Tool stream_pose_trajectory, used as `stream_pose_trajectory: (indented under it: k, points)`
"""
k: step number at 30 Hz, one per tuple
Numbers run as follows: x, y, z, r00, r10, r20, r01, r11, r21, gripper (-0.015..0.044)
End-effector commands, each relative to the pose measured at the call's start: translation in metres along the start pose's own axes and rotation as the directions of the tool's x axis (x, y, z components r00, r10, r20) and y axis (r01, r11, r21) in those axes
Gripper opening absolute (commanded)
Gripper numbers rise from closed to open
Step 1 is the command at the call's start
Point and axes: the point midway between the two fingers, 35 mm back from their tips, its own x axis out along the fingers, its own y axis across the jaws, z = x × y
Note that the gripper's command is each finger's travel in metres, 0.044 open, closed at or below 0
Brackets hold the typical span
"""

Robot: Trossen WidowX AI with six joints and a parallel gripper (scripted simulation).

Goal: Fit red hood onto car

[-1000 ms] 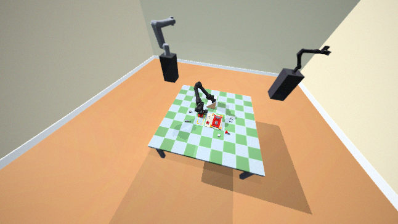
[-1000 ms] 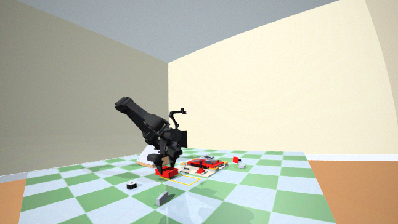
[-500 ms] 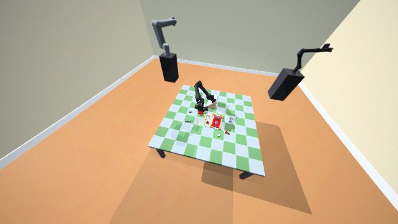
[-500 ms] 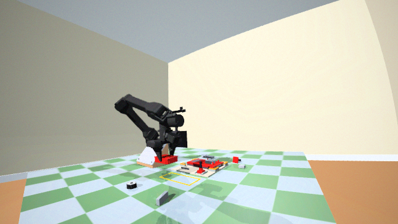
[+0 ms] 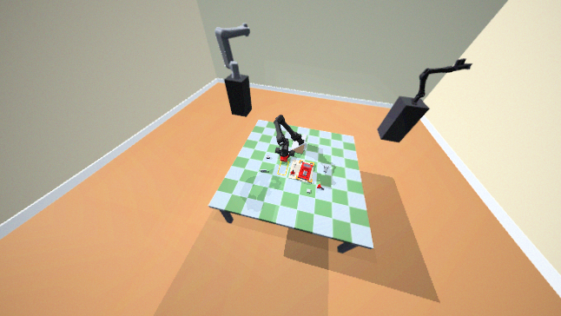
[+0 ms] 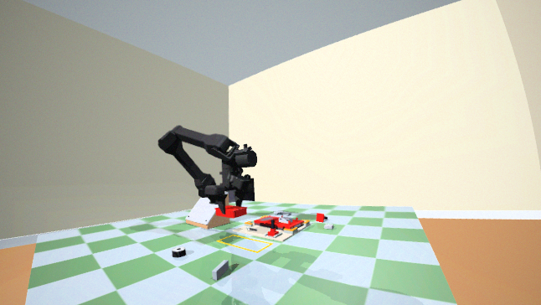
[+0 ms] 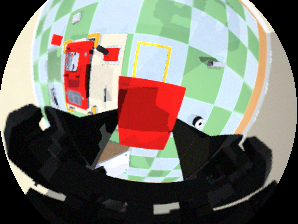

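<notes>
The hood, a red shell (image 5: 284, 159) (image 6: 234, 212) (image 7: 150, 115), is off the table, roughly level. My gripper (image 6: 231, 209) (image 7: 146, 115) is shut on it, one finger on each side. In the exterior view it hangs in front of the wedge, left of the jig. The red car chassis (image 6: 269, 223) (image 7: 74, 85) sits in the pale jig (image 6: 259, 233) (image 7: 98, 102) with grey parts on its deck. The pegs and the hood's corner holes are too small or hidden to make out.
A yellow outline (image 6: 238, 246) (image 7: 136, 60) lies beside the jig. A white-faced wedge (image 6: 202, 212) stands behind the hood. A black nut (image 6: 178, 252) (image 7: 198, 122), a grey bar (image 6: 220, 270) (image 7: 216, 64), a red piece (image 6: 320, 217) (image 7: 57, 39) and a white piece (image 6: 328, 226) (image 7: 76, 18) lie around.
</notes>
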Motion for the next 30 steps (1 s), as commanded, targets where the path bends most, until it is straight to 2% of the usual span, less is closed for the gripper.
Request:
stream_pose_trajectory:
  k: [1,30]
  points:
    - [-0.003,0.012,0.013,1.0,0.012,0.004,-0.012,1.0,0.012,0.0]
    - [-0.011,0.139,0.078,1.0,0.023,0.006,-0.024,0.997,0.077,0.0]
